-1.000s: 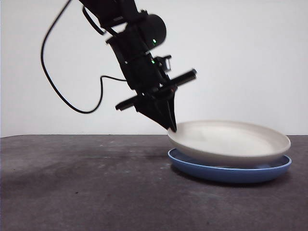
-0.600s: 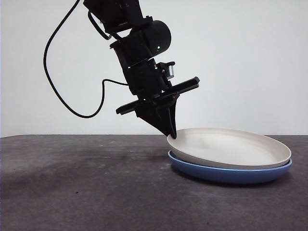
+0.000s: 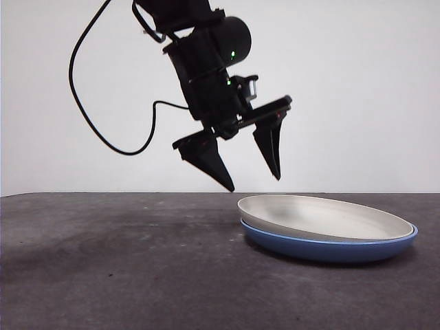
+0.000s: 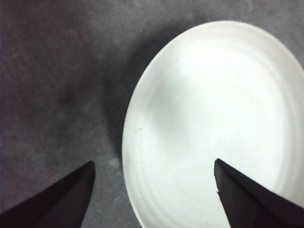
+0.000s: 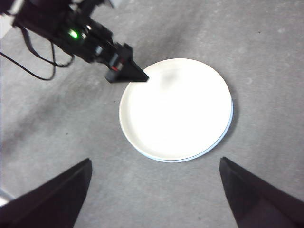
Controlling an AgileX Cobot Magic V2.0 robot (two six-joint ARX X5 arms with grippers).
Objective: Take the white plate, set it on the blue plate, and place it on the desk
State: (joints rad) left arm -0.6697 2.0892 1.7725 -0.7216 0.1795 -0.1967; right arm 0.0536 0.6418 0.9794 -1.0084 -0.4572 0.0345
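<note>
Just above the white plate stays the left gripper, jaws now wide apart. Only a thin edge of the blue plate shows underneath. Right gripper hangs open, high above.

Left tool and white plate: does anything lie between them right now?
Nothing. In the front view the left tool, open, hangs just above the white plate's left rim with only air between. The plate rests nested on the blue plate.
</note>
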